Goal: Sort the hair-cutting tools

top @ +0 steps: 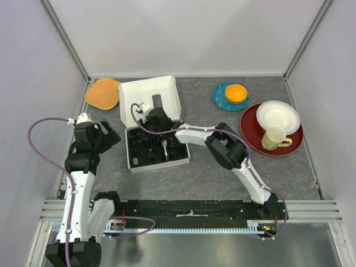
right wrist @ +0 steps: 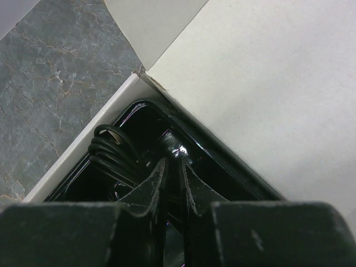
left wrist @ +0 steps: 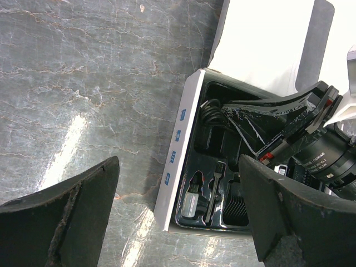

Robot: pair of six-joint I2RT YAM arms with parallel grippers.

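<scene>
The white box (top: 146,92) lies open with its black moulded tray (top: 177,157) in front. My right gripper (top: 146,129) (right wrist: 172,161) reaches down into the tray's far left corner, right beside the coiled black cable (right wrist: 111,149) (left wrist: 211,111). Its jaws stand almost together, and the narrow slit between them is too dark to show anything held. The clipper (top: 165,148) rests mid-tray. A thin black brush (left wrist: 214,189) and a comb guard (left wrist: 236,207) sit in near pockets. My left gripper (top: 110,136) (left wrist: 178,167) hovers wide open and empty beside the box's left wall.
An orange woven mat (top: 103,93) lies at the back left. A teal plate with an orange bowl (top: 236,93) sits at the back right. The red plate (top: 253,136) there carries a white bowl (top: 277,115) and a cup (top: 273,138). Walls enclose the table.
</scene>
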